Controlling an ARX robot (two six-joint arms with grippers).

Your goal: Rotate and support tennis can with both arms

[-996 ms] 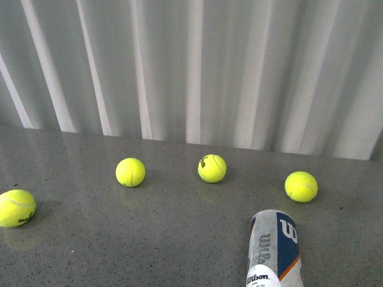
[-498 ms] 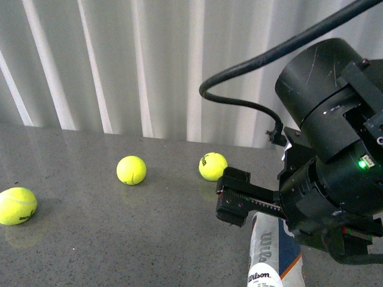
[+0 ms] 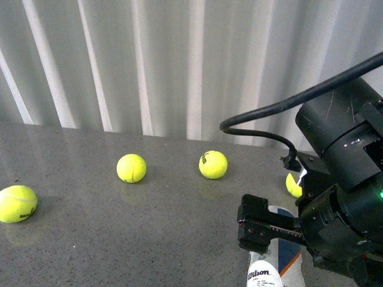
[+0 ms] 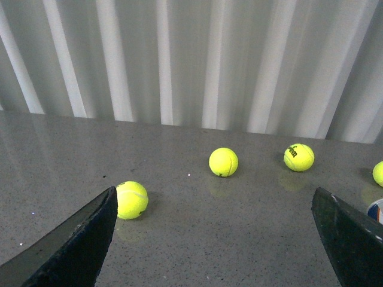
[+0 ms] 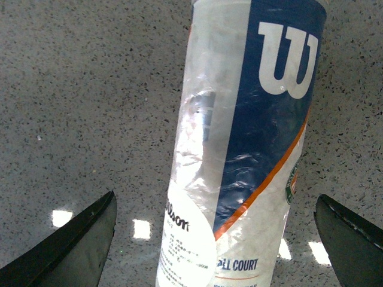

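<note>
The tennis can [image 3: 263, 274] lies on the grey table at the front right, its white, navy and orange Wilson label up. In the right wrist view the can [image 5: 245, 149] runs lengthwise between the two black fingers [image 5: 78, 245]. My right gripper [image 5: 215, 239] is open and straddles it without touching. In the front view the bulky black right arm [image 3: 347, 197] hangs over the can, with the right gripper [image 3: 269, 233] just above it. My left gripper [image 4: 212, 239] is open and empty over bare table. The can's end [image 4: 377, 210] shows at that view's edge.
Several yellow tennis balls lie on the table: one far left [image 3: 18, 203], one left of centre [image 3: 131, 168], one at centre [image 3: 213, 164], and one [image 3: 292, 185] half hidden behind the right arm. A white ribbed wall [image 3: 179, 66] closes the back.
The right arm came into the front view from the right, then moved down and to the right over the can. The can and the balls have not moved.
</note>
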